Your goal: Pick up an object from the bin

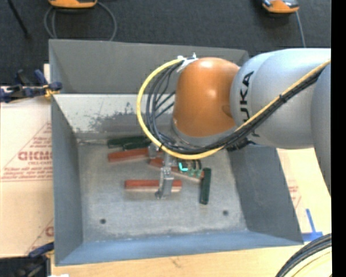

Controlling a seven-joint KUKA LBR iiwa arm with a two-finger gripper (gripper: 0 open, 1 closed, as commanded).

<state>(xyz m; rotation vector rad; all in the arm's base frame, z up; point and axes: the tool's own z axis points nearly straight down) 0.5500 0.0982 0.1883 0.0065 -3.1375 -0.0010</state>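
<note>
Where the arm [282, 97] bends down, orange wrist [205, 97] over red-brown bar [139, 184]

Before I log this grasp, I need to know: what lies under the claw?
A red-brown bar, lying flat. The claw covers it right of its middle, so any grip is hidden.

Bright, fairly even overhead light; soft glare on orange cover [205, 97]; arm [288, 97] casts shadow on bin [121, 212] floor beneath it.
</note>
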